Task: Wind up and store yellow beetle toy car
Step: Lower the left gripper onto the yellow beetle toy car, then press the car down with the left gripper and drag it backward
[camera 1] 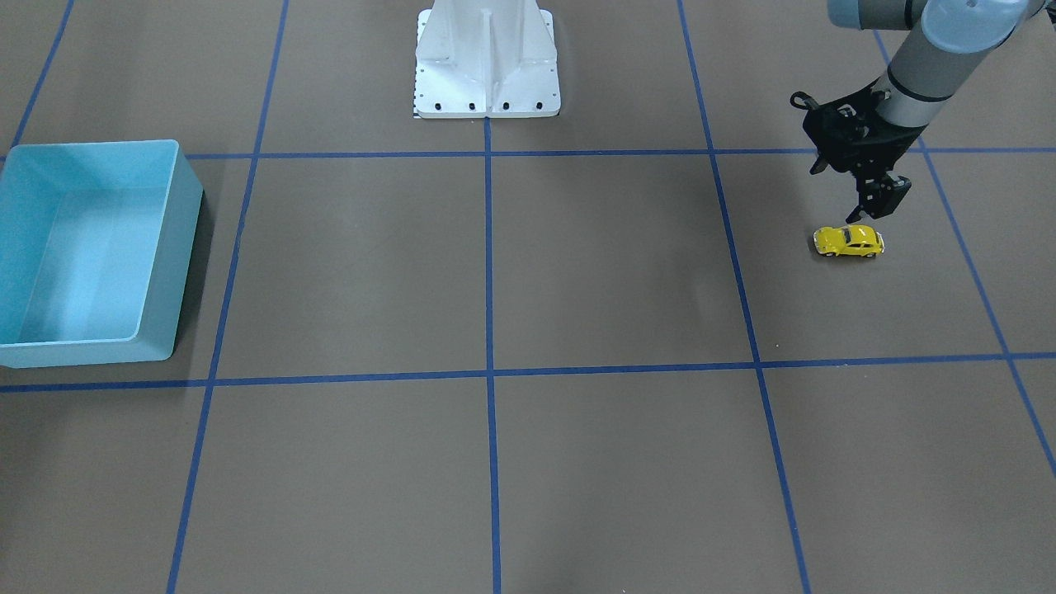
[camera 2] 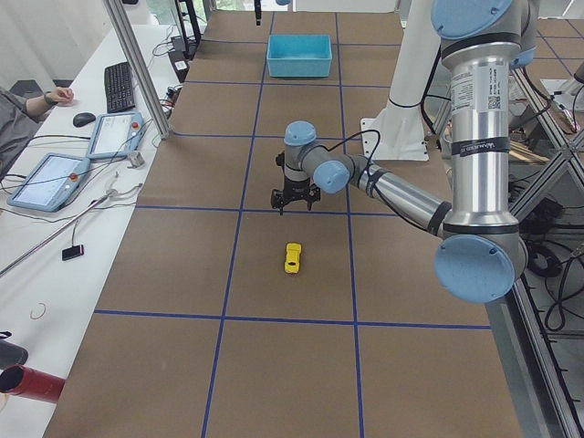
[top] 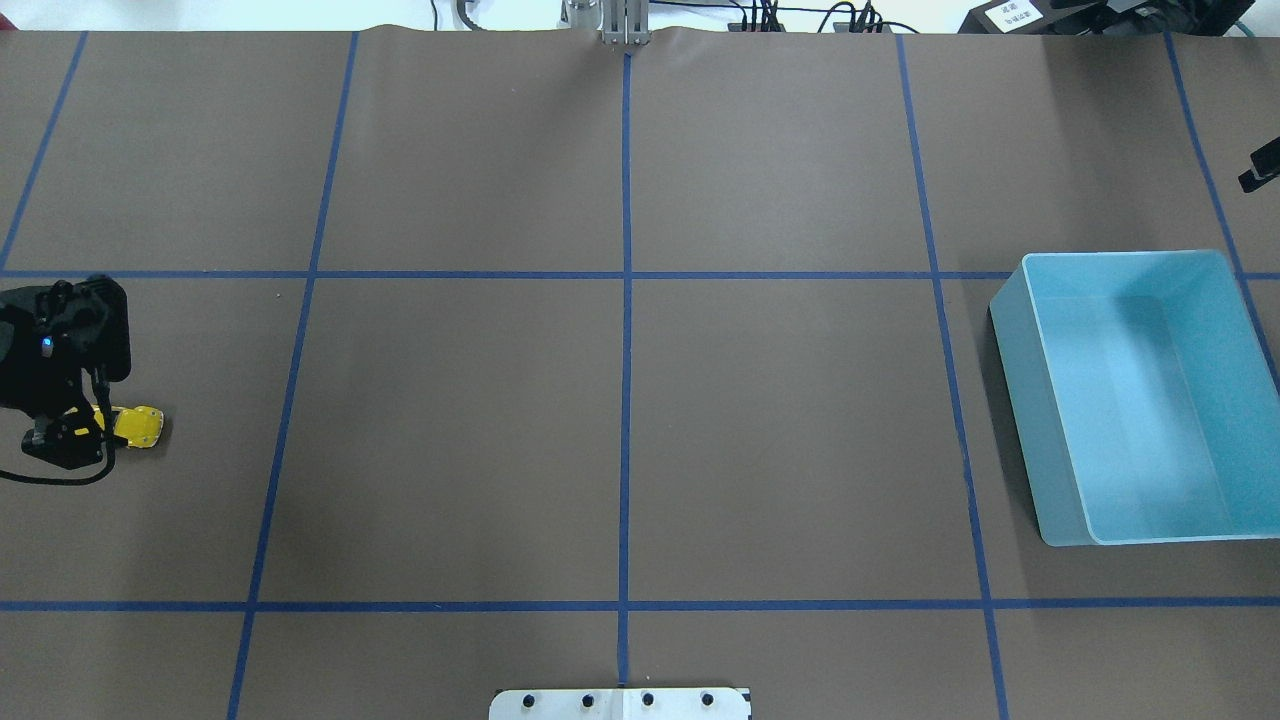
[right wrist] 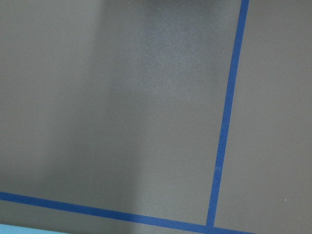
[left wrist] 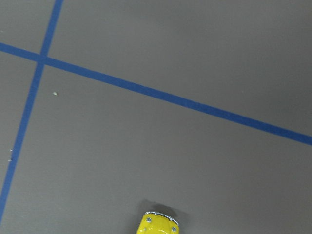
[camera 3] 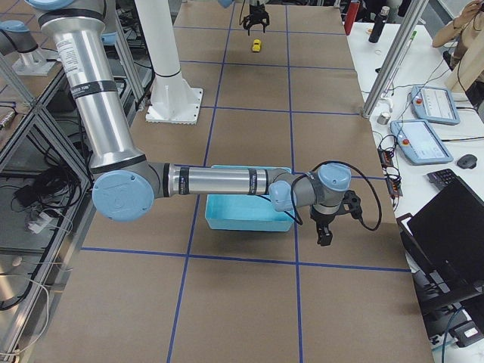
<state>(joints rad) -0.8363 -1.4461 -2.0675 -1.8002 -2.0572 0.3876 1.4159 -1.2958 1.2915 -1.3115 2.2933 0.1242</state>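
Observation:
The yellow beetle toy car [camera 1: 849, 241] stands on its wheels on the brown table, near the end on my left side. In the overhead view the car [top: 138, 425] is half covered by my left gripper [top: 62, 440]. That left gripper [camera 1: 879, 200] hangs well above and behind the car with its fingers apart and nothing between them. The left wrist view catches only the car's silver bumper end [left wrist: 158, 224] at its bottom edge. My right gripper [camera 3: 324, 233] hovers past the blue bin, well above the table; it is open.
The empty blue bin [camera 1: 186, 247] sits at the table's opposite end, also seen as the bin [top: 1020, 400] in the overhead view. The white robot base [camera 1: 487, 82] stands at the middle of the robot's edge. Blue tape lines grid the table. A person sits at desks beside it.

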